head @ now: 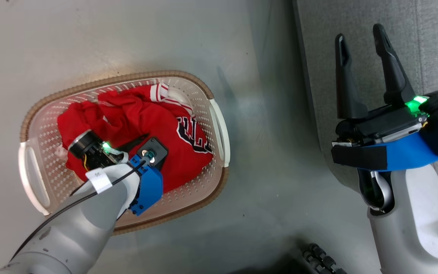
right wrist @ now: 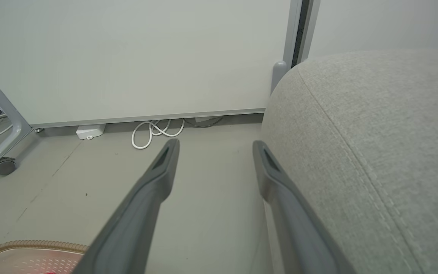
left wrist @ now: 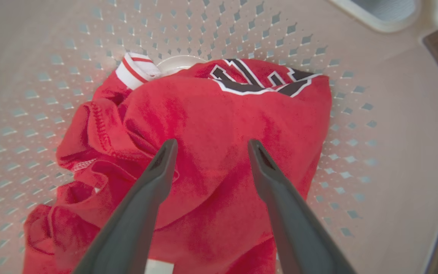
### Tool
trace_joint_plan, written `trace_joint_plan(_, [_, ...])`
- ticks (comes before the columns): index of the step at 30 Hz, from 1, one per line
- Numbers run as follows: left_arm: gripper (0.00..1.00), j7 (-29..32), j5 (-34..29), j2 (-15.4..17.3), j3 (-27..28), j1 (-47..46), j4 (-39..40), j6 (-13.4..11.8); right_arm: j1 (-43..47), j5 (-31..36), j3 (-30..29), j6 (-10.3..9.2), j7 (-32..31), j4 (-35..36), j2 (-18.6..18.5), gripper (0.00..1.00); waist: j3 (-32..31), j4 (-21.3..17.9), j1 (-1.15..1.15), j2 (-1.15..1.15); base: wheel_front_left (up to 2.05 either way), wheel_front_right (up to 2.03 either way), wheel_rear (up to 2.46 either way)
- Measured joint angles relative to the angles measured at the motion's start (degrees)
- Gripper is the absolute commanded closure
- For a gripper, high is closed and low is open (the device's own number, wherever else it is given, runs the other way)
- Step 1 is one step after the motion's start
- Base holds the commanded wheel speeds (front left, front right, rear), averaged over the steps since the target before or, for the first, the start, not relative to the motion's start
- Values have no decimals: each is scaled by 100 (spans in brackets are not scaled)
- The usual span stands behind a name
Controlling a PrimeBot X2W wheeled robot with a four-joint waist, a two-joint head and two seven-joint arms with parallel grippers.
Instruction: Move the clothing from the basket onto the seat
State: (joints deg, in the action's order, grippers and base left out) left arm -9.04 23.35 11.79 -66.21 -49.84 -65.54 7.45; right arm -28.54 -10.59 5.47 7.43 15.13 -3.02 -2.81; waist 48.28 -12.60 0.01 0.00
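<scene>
1. Head view: from high above, looking steeply down at the floor (head: 272, 171), basket (head: 127, 78) left, seat (head: 432, 45) right.
2. Left wrist view: inside the basket, very near, facing down onto the clothing (left wrist: 219, 125).
3. Right wrist view: low, facing level across the floor to a wall (right wrist: 127, 57), seat alongside; basket rim at lower left, shared with the others.

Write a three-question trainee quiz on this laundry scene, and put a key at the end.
1. Fill in: the right tool, by the seat, has its jaws ____.
2. Choose: the left tool points at the clothing, which lies in A) the basket, B) a drawer, C) a bag.
3. True or false: the clothing already lies on the seat.
Key: 1 open; 2 A; 3 false.
</scene>
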Motion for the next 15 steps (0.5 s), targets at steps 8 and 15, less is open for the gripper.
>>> trace_joint_plan(8, [0, 681, 320, 89, -558, -391, -214, -1, -104, 45, -40, 0, 0, 231, -1, 0, 487, -67, 0, 0, 0, 0, 0])
trace_joint_plan(15, [0, 887, 205, 158, -691, -712, -250, -1, -162, 87, -31, 0, 0, 526, -1, 0, 924, -109, 0, 0, 0, 0, 0])
